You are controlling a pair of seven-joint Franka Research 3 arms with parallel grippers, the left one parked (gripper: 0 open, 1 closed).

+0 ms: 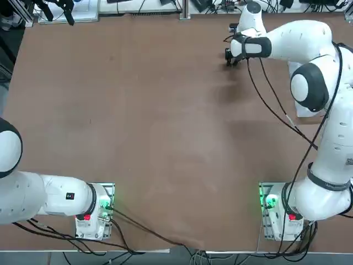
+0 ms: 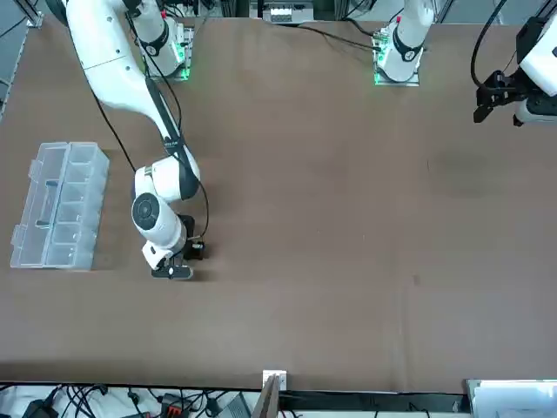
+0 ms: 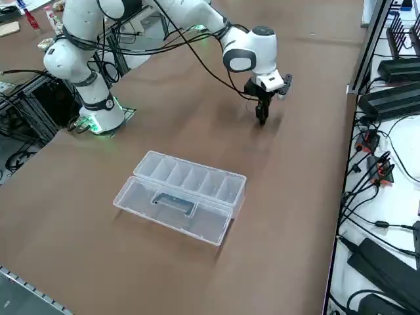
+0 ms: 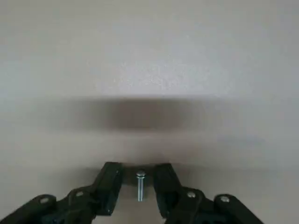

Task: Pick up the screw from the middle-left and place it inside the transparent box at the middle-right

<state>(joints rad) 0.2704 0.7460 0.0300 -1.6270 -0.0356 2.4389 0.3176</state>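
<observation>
Screw (image 4: 140,185) between right hand's (image 4: 138,183) fingers (transparent box (image 3: 180,196) well apart)

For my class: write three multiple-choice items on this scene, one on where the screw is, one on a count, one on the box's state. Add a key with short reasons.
1. Where is the small silver metal screw?
A. between the right end effector's black fingers
B. inside the box
C. beside the left arm's base

2. How many long rows has the clear plastic compartment box?
A. one
B. two
C. four

3. What state is the box in?
A. upside down
B. held in the air
C. resting on the brown table

Key: 1 A, the wrist view shows the screw in the gap between the fingers; 2 B, the right side view shows two rows; 3 C, it sits on the tabletop away from the end effector.
</observation>
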